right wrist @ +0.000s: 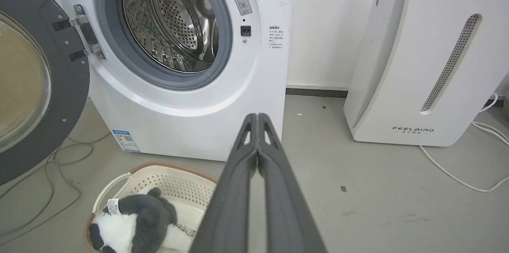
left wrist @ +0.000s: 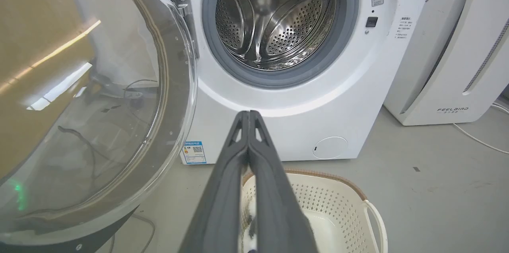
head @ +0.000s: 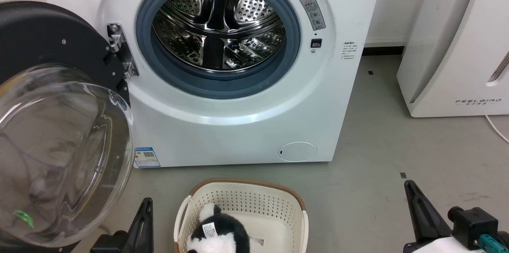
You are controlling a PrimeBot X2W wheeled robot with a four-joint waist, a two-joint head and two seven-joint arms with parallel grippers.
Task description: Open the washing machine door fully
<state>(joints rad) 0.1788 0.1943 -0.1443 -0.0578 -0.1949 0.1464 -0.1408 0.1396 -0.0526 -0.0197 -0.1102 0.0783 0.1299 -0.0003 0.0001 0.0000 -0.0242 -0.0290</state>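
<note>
Since both grippers sit nearest, low at the front, they come first: the left gripper (left wrist: pixel 249 114) has its two fingers pressed together on nothing, and the right gripper (right wrist: pixel 257 117) is likewise closed and empty, off to the right over bare floor. Just beyond and between them stands a cream basket (head: pixel 246 184) with a black-and-white plush toy (head: pixel 220 231) lying in it. Left of the basket hangs the washing machine door (head: pixel 59 133), swung out on its hinge (head: pixel 121 52) at the left of the opening, its glass bowl bulging toward the robot and well clear of the drum (head: pixel 218 26). It looks wide open, though perhaps not to its stop. To finish, I judge the left gripper should lay its closed fingers against the dark rim, not the glass, and sweep leftward in an arc about the hinge, easing off once it resists. Farther back is the washing machine (head: pixel 238 125) itself, with a white appliance (head: pixel 457 54) to its right. The right wrist view shows cables (right wrist: pixel 47 157) trailing on the floor beneath the door, worth minding during the sweep, while the head view shows how near the left gripper stands to the glass.
</note>
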